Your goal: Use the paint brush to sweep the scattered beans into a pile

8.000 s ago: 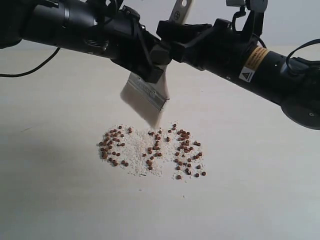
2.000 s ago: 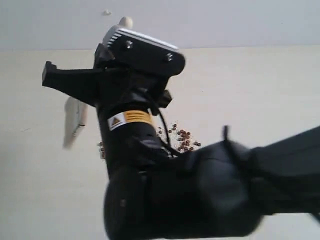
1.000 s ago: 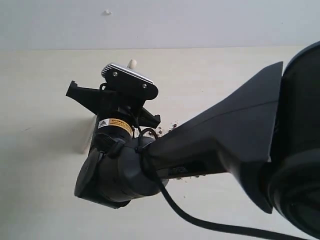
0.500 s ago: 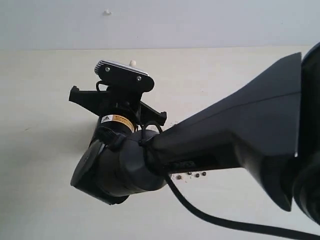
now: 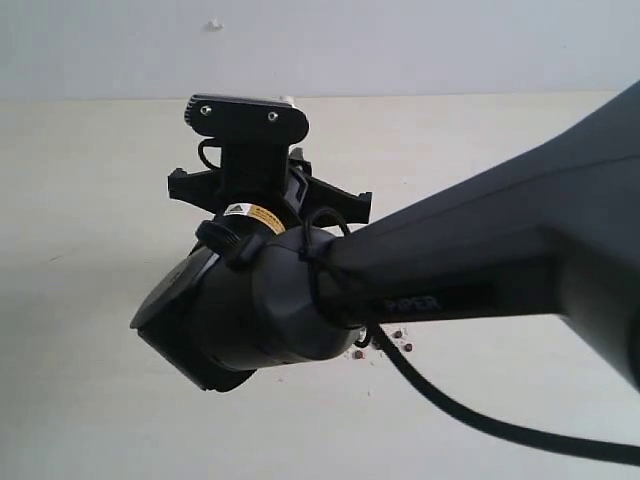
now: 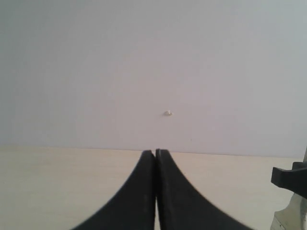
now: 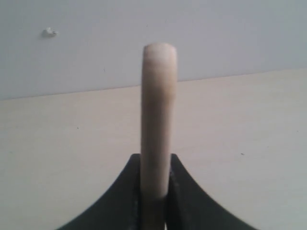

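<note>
beans: only a few reddish-brown beans (image 5: 360, 353) peek out on the table under the big black arm. Whatever else is there sits behind the arm, so can't say how they lie.
paint brush: the paint brush (image 7: 158, 105) shows in the right wrist view edge-on, just a pale cream handle standing up between the fingers, rounded end on top.
brush head: band and bristles are hidden in every view but the left wrist one, where just a pale part shows at the edge, so no idea if they touch the table.
right gripper: the right gripper (image 7: 154, 163) is clamped on the handle, both black fingers (image 7: 122, 196) pressed against its sides.
left gripper: the left gripper (image 6: 155, 152) has its jaws pressed together with nothing between them, aimed toward the wall over bare table.
right arm: the right arm (image 5: 450, 280) fills most of the exterior view, wrist camera box (image 5: 247, 115) on top, yellow label below it.
cable: a black cable (image 5: 470, 420) loops down off the arm across the table.
table: plain cream table (image 5: 80, 200).
wall: grey wall (image 5: 450, 40) with one small white speck (image 5: 213, 24).
frame edge: a black block (image 6: 290, 177) is cut off at the side of the left wrist view, can't tell what it is.
</note>
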You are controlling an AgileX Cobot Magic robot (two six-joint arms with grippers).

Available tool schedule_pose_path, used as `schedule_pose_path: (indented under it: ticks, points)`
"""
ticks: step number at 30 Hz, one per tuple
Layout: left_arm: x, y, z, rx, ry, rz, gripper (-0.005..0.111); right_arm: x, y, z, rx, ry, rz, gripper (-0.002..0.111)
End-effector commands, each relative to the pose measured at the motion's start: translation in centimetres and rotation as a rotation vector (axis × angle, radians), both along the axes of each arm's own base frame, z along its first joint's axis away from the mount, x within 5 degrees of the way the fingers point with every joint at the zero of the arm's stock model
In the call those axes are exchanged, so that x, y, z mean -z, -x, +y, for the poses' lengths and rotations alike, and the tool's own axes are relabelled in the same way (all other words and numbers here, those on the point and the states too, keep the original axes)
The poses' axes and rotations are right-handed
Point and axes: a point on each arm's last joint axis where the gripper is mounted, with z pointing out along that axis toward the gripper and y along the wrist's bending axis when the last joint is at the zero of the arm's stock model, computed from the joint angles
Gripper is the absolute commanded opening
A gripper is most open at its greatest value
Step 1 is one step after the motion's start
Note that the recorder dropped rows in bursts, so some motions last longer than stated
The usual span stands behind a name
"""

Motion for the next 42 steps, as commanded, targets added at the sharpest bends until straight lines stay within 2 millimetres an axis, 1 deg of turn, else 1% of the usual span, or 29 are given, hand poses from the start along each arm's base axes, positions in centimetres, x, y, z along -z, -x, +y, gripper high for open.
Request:
schedule_pose_path:
  ticks: [1, 5, 8, 12, 15, 20, 24, 26, 28, 30, 32, 34, 38, 41, 42]
  points:
    - [0.1, 0.0, 0.0, 0.000, 0.005, -0.002, 0.000, -1.5, 0.0, 0.2, -0.006, -0.049, -0.053, 0.000]
    - [0.1, 0.0, 0.0, 0.000, 0.005, -0.002, 0.000, -2.5, 0.3, 1.4, -0.117, -0.117, -0.097, 0.000]
    - [0.1, 0.0, 0.0, 0.000, 0.005, -0.002, 0.000, -2.6, 0.5, 2.2, -0.191, -0.196, -0.111, 0.000]
    - [0.1, 0.0, 0.0, 0.000, 0.005, -0.002, 0.000, -2.4, 0.7, 2.9, -0.238, -0.287, -0.078, 0.000]
    - [0.1, 0.0, 0.0, 0.000, 0.005, -0.002, 0.000, -2.0, 1.0, 3.5, -0.287, -0.311, -0.023, 0.000]
    - [0.1, 0.0, 0.0, 0.000, 0.005, -0.002, 0.000, -1.3, 1.4, 4.2, -0.394, -0.211, 0.058, 0.000]
    - [0.1, 0.0, 0.0, 0.000, 0.005, -0.002, 0.000, -0.9, 1.5, 4.2, -0.403, -0.183, 0.104, 0.000]
    - [0.1, 0.0, 0.0, 0.000, 0.005, -0.002, 0.000, -0.8, 1.5, 3.8, -0.378, -0.132, 0.119, 0.000]
    - [0.1, 0.0, 0.0, 0.000, 0.005, -0.002, 0.000, -0.5, 1.4, 3.0, -0.302, -0.066, 0.147, 0.000]
    - [0.1, 0.0, 0.0, 0.000, 0.005, -0.002, 0.000, -0.3, 1.4, 2.5, -0.264, -0.008, 0.160, 0.000]
    - [0.1, 0.0, 0.0, 0.000, 0.005, -0.002, 0.000, -0.5, 1.3, 1.8, -0.214, 0.067, 0.146, 0.000]
    - [0.1, 0.0, 0.0, 0.000, 0.005, -0.002, 0.000, -0.7, 1.2, 1.5, -0.180, 0.101, 0.125, 0.000]
    - [0.1, 0.0, 0.0, 0.000, 0.005, -0.002, 0.000, -1.0, 1.1, 1.4, -0.175, 0.129, 0.088, 0.000]
    - [0.1, 0.0, 0.0, 0.000, 0.005, -0.002, 0.000, -1.4, 1.1, 1.4, -0.183, 0.115, 0.079, 0.000]
    - [0.1, 0.0, 0.0, 0.000, 0.005, -0.002, 0.000, -1.7, 1.1, 1.6, -0.202, 0.088, 0.065, 0.000]
